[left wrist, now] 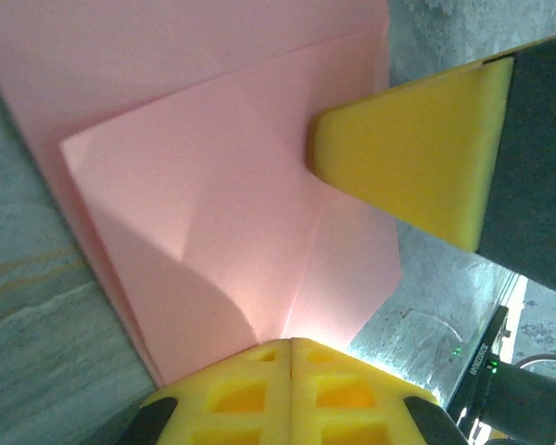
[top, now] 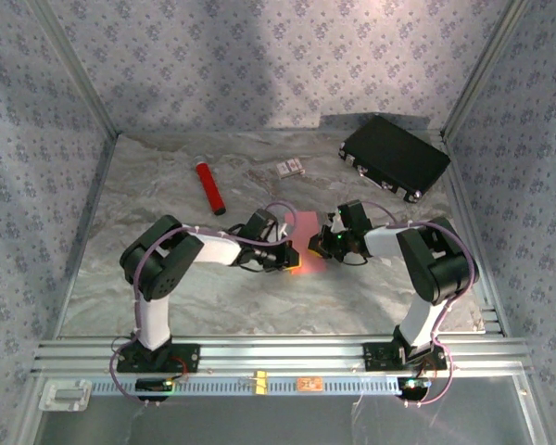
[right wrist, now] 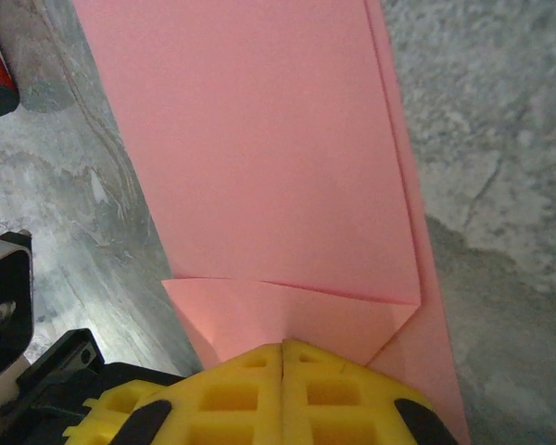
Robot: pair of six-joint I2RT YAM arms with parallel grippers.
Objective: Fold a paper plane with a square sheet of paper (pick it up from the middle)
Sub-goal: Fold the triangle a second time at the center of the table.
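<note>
At the near edge of the table (top: 167, 287) the two arms rise from their rail and bend inward, so that both wrists meet over the middle of the marble top. On its own camera the left gripper (left wrist: 290, 347) has its yellow fingers pressed together with no gap, tips down on the sheet (left wrist: 213, 185). Whether any paper is caught between them cannot be told. A lighter flap lies folded across the pink surface here, with a crease running from the tips toward the far side. From the right of that view one yellow finger (left wrist: 408, 158) of the right gripper rests its tip on the same sheet. The right gripper (right wrist: 283, 347) is likewise closed tight, fingers flush against each other, with its tips at the sheet's near end. Just ahead of them a single flap is turned in, narrowing toward the tips, and beyond it the paper runs away as a long flat strip. A narrow under-layer shows along its right edge. From above, the sheet lies flat on the table between the two wrists, partly folded and not lifted. Farther back and to the left lies a red cylinder (top: 210, 187) at a slant, well apart from the arms. Beyond it, near the centre, sits a small card (top: 290, 168), and a black case (top: 396, 156) lies in the far right corner.
</note>
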